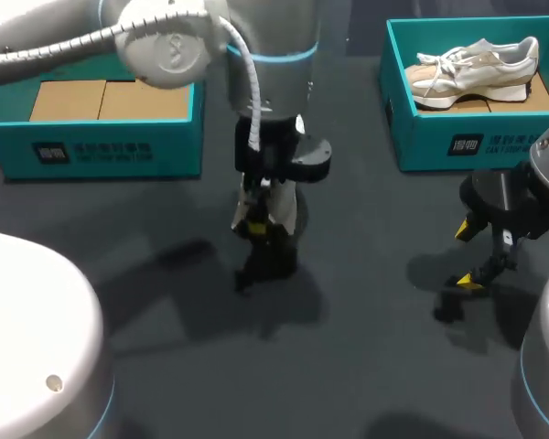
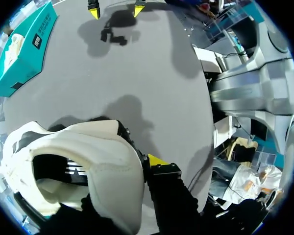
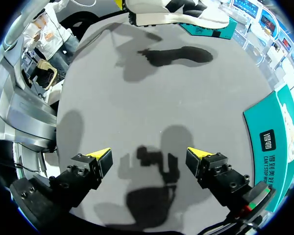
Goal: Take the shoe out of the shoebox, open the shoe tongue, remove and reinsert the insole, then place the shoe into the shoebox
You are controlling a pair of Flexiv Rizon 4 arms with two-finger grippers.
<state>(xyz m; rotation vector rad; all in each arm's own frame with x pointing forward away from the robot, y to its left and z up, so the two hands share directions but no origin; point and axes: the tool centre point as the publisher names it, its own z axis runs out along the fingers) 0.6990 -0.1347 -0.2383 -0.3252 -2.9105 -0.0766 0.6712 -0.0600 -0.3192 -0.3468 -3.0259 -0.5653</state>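
Held shoe: our white shoe with dark patches (image 1: 284, 208) hangs above the middle of the table (image 1: 165, 302), clear of the surface, with its shadow on the cloth beneath it.
Left gripper: our left gripper (image 1: 261, 229) points down over the table's middle and grips the held shoe.
Shoe against the jaws: in the left wrist view the held shoe (image 2: 83, 161) fills the space at the fingers. Its padded collar presses on the one yellow fingertip (image 2: 157, 160) that we can see. The shoe's body hides the other finger.
Shoe opening: in that view the dark mouth of the shoe faces the camera, and we cannot make out the insole.
Right gripper: our right gripper (image 1: 471, 256) hovers low over the table's right side, well apart from the held shoe. Its jaws are spread wide and hold nothing.
Right wrist view: between our right gripper (image 3: 149, 156) tips we see only bare table and shadow. The held shoe (image 3: 171, 12) is far ahead of it.
Left shoebox: the teal box (image 1: 101, 146) stands at the far left of the table, showing brown cardboard (image 1: 69, 99) inside.
Right shoebox: a second teal box (image 1: 457, 142) stands at the far right, just beyond our right gripper.
Second shoe: a white and beige shoe (image 1: 476, 69) sits upright inside the right shoebox.
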